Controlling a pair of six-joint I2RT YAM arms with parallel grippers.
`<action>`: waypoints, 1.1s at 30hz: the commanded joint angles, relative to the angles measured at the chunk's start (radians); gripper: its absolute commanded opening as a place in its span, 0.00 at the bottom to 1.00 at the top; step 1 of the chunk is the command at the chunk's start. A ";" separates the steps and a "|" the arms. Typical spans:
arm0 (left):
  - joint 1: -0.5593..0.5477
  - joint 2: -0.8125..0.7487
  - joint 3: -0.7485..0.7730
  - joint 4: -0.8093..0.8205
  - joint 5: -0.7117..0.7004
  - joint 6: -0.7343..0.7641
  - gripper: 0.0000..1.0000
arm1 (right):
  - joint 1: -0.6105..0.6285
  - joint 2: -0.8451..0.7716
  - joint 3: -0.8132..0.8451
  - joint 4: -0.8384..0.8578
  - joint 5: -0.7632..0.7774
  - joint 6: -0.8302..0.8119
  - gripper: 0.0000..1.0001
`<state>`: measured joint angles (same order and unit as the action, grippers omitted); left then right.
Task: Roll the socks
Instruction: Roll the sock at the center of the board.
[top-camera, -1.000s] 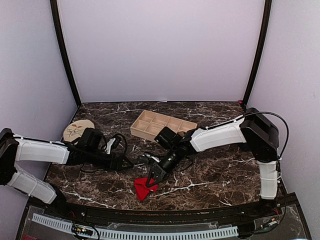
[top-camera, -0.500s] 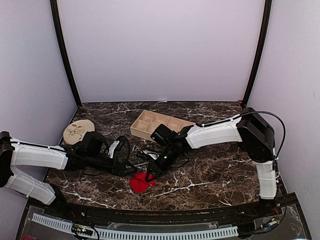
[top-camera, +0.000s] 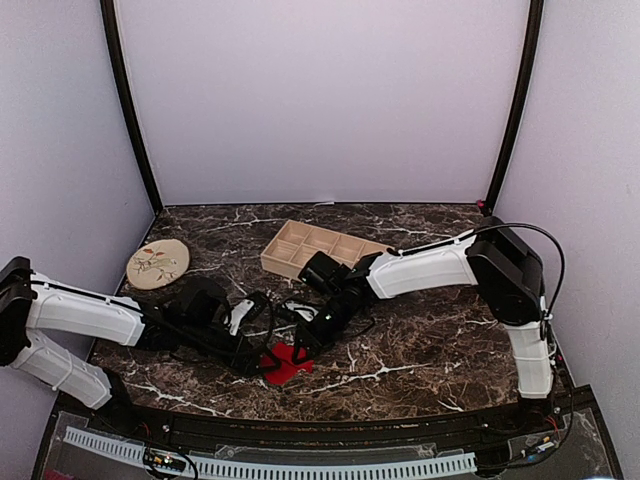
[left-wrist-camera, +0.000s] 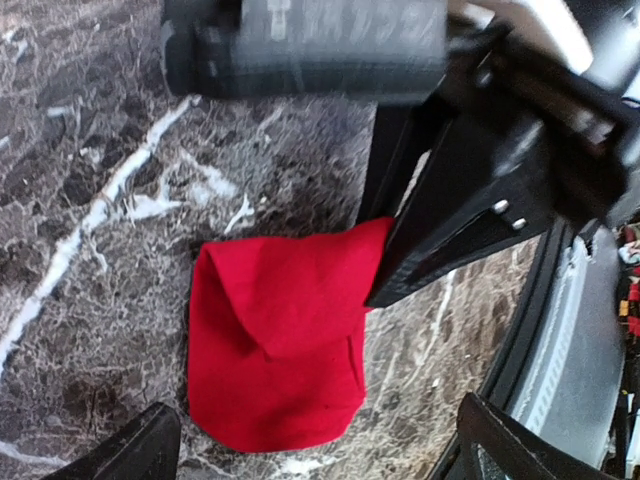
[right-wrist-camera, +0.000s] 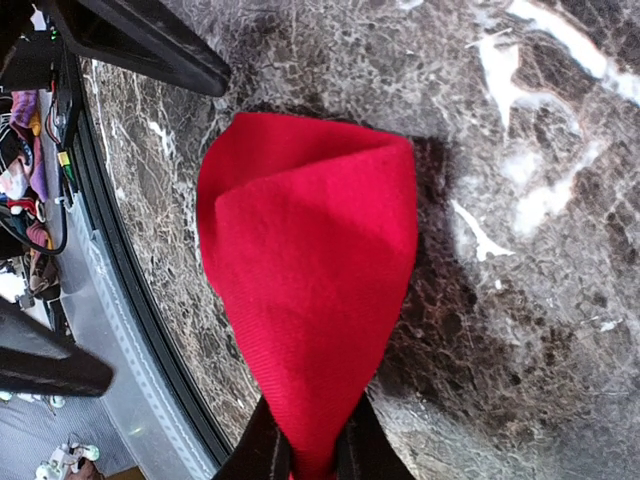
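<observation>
The right claw (right-wrist-camera: 308, 452) is kept clamped on one end of the red sock (right-wrist-camera: 310, 260), whose folded rest is left on the worktop (top-camera: 430, 340) nearward of the wooden divider tray (top-camera: 320, 250), while the left claw (left-wrist-camera: 320, 448) is held wide open beside it, presumably for taking over.

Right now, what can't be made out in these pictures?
- The red sock, top view: partly covered by both arms' jaws.
- Its pinched end, right wrist view: cut off by the bottom edge, between the right jaws.
- A dark bar, left wrist view: too blurred to identify.
</observation>
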<state>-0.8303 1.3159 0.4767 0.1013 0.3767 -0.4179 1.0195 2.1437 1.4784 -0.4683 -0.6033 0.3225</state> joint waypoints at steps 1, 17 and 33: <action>-0.036 0.044 0.048 -0.098 -0.099 0.043 0.99 | 0.010 0.021 0.040 -0.014 0.034 0.005 0.09; -0.067 0.194 0.127 -0.184 -0.265 0.031 0.99 | 0.014 0.041 0.094 -0.045 0.109 0.017 0.16; -0.066 0.178 0.052 -0.151 -0.268 -0.026 0.99 | 0.013 0.056 0.124 -0.076 0.140 0.009 0.17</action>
<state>-0.8970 1.4628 0.5873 0.0284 0.0616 -0.3935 1.0233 2.1826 1.5780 -0.5323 -0.4747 0.3344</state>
